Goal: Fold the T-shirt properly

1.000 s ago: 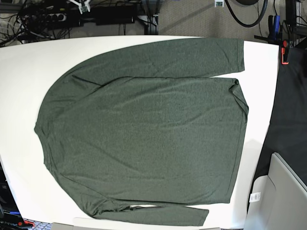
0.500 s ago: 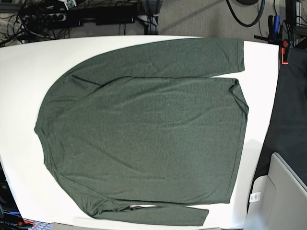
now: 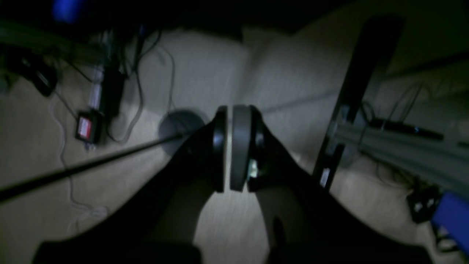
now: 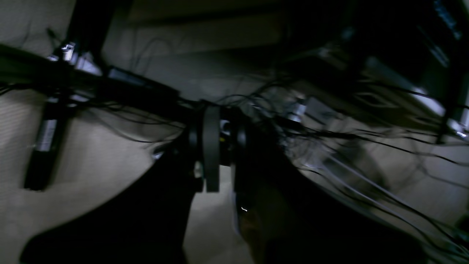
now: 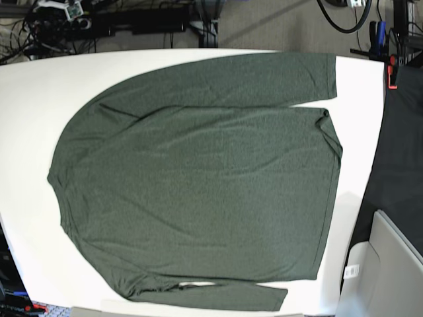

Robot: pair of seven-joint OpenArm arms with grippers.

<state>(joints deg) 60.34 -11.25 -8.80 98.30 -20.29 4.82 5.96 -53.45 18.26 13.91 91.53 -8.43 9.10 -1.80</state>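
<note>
The T-shirt (image 5: pixel 198 178) lies spread flat on the white table (image 5: pixel 33 99), filling most of it. Its collar end is toward the left of the base view and its hem toward the right. One long sleeve runs along the far edge of the table and the other along the near edge. No fold is made yet.

The fabric looks thin, soft and light (only small ripples near the hem and the armpits), so I judge that it will drape and sag when lifted and will slide easily on the smooth table. It is not fragile. A pinch at one point will probably pull the cloth into a bunch, so good places to take hold are the sleeve cuffs, the shoulder seams or the hem corners, with both arms lifting together.

The left gripper (image 3: pixel 228 148) has its two pads pressed together with nothing between them, and it points at the floor and cables away from the table. The right gripper (image 4: pixel 220 146) is also closed and empty (the view is dark and blurred), and it touches nothing.
</note>
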